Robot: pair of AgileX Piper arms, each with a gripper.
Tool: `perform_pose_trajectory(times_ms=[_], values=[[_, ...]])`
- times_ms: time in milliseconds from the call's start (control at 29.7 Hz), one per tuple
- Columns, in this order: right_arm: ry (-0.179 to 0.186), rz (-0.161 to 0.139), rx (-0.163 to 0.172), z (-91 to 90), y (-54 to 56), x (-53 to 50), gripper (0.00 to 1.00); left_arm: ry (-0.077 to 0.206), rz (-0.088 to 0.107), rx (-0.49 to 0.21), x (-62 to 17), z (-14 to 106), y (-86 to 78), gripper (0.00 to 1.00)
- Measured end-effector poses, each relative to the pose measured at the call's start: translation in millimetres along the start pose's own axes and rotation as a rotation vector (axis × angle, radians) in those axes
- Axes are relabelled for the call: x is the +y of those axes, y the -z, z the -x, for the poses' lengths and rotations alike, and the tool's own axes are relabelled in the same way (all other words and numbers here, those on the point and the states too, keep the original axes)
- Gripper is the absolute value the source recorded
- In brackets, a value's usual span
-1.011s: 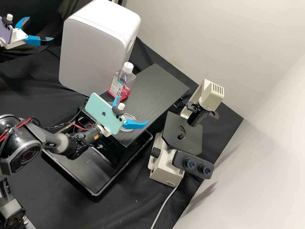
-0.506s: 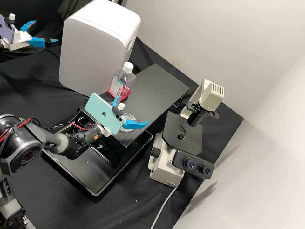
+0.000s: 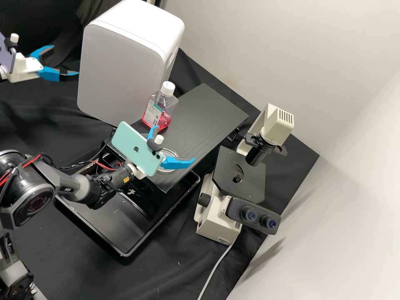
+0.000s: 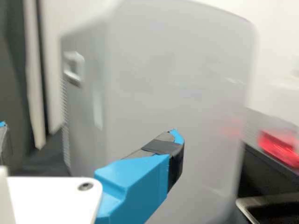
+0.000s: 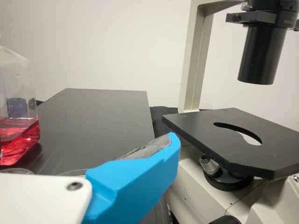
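Observation:
My right gripper point(image 3: 173, 146) stands open over the near end of a raised black platform point(image 3: 204, 116). A clear round dish point(image 3: 168, 151) lies between and just below its blue fingers point(image 5: 149, 161); I cannot tell whether they touch it. Just beyond it, a bottle point(image 3: 159, 109) of red liquid with a white cap stands on the platform, and it also appears in the right wrist view point(image 5: 16, 116). My left gripper point(image 3: 64, 60) hangs open and empty at the far left, close to a tall white box point(image 3: 125, 58), whose side point(image 4: 163, 84) rises just past one finger point(image 4: 154, 163).
A white microscope point(image 3: 241, 183) with a black stage point(image 5: 233, 140) stands right of the platform, its cable running toward the front edge. A shallow black tray point(image 3: 125, 225) lies under the right arm. Black cloth covers the bench, and white walls close in behind and to the right.
The left gripper has drifted a little right and then down beside the white box. The right arm and the dish have stayed put.

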Motion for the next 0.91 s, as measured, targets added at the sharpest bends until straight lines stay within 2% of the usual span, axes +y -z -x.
perform_pose_trajectory(times_ms=[101,236,337,472,641,708,742,910], values=[[0.000,0.000,0.000,0.0,0.0,0.0,1.00,0.020,0.003,-0.049,-15.7,12.9,-9.1,1.00],[0.000,0.000,0.000,0.0,0.0,0.0,1.00,0.043,0.008,-0.098,-30.2,27.2,-19.9,1.00],[0.000,0.000,0.000,0.0,0.0,0.0,1.00,0.073,0.018,-0.118,-39.6,38.0,-27.8,1.00],[0.000,0.000,0.000,0.0,0.0,0.0,1.00,0.128,0.011,-0.163,-50.3,49.8,-36.5,1.00],[0.000,0.000,0.000,0.0,0.0,0.0,1.00,0.158,0.008,-0.202,-55.6,59.7,-43.9,1.00],[0.000,0.000,0.000,0.0,0.0,0.0,1.00,0.164,0.018,-0.209,-56.2,63.6,-45.0,1.00],[0.000,0.000,0.000,0.0,0.0,0.0,1.00,0.167,0.034,-0.210,-56.3,65.7,-45.7,1.00],[0.000,0.000,0.000,0.0,0.0,0.0,1.00,0.181,0.047,-0.233,-57.8,76.1,-50.3,1.00]])
